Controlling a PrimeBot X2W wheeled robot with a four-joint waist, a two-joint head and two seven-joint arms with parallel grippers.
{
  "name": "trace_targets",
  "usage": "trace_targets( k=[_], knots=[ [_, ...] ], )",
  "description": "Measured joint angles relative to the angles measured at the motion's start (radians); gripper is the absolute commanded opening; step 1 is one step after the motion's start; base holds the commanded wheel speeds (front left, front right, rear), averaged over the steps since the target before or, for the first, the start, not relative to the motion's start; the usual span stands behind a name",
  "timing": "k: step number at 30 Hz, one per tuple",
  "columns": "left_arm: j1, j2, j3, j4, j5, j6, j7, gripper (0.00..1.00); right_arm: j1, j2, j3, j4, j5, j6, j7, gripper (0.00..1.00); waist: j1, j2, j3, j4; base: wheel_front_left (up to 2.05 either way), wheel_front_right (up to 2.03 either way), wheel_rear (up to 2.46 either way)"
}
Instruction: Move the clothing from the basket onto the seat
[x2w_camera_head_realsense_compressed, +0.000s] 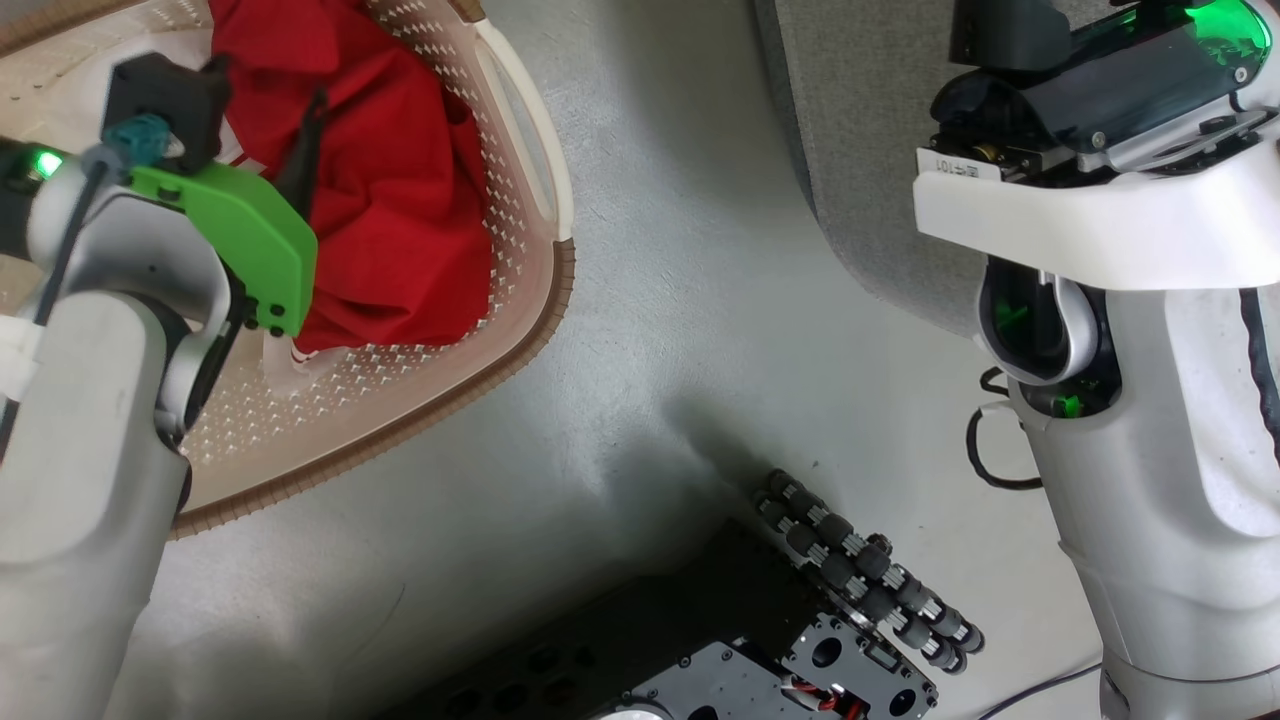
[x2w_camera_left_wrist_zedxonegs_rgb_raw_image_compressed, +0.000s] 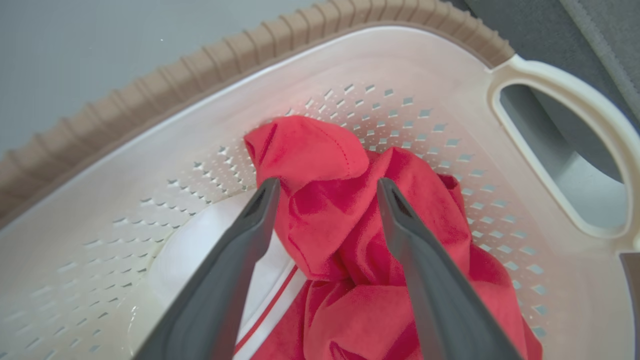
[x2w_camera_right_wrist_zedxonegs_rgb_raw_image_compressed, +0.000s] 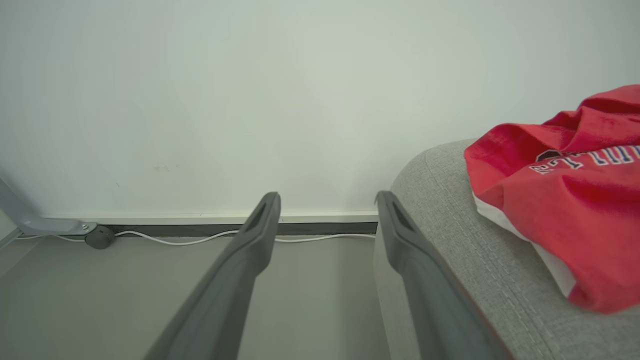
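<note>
The left gripper (x2w_camera_left_wrist_zedxonegs_rgb_raw_image_compressed: 327, 186), open and empty, is hovering over the crumpled bright red clothing (x2w_camera_left_wrist_zedxonegs_rgb_raw_image_compressed: 350, 225) in the cream-white perforated plastic basket (x2w_camera_left_wrist_zedxonegs_rgb_raw_image_compressed: 400, 65), likely risking pinching only a loose fold that slips free, while the right gripper (x2w_camera_right_wrist_zedxonegs_rgb_raw_image_compressed: 327, 200), likewise open, is hanging beside the grey fabric seat (x2w_camera_right_wrist_zedxonegs_rgb_raw_image_compressed: 450, 250).

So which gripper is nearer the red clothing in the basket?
Left. The left gripper reaches into the basket, a fold of the clothing showing between its open jaws. The right gripper hangs open beside the seat's end, over the floor; another red garment lies on that seat.
</note>
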Motion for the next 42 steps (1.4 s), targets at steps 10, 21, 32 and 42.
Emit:
trace_targets(
  k=[10, 21, 32, 42],
  knots=[
    [-0.020, -0.002, 0.005, 0.016, 0.001, 0.001, -0.017, 1.00, 0.000, 0.000, 0.010, 0.009, 0.000, -0.001, 0.000, 1.00, 0.0000, 0.0000, 0.003, 0.007, 0.00, 0.00, 0.00],
    [-0.022, -0.032, -0.023, 0.039, -0.015, -0.004, -0.036, 1.00, 0.000, 0.000, 0.016, 0.017, 0.000, -0.001, 0.000, 1.00, 0.0000, 0.0000, 0.014, 0.015, 0.00, 0.00, 0.00],
    [-0.025, -0.058, -0.062, 0.096, -0.057, -0.020, -0.116, 0.00, 0.001, 0.001, -0.029, 0.053, -0.013, -0.001, 0.000, 1.00, 0.0000, 0.0000, -0.022, 0.024, 0.00, 0.00, 0.00],
    [0.004, -0.100, -0.039, 0.102, -0.121, -0.028, -0.276, 0.00, 0.042, 0.002, -0.114, 0.099, -0.095, -0.001, 0.000, 1.00, 0.0000, 0.0000, -0.112, 0.073, 0.00, 0.00, 0.00]
  ],
)
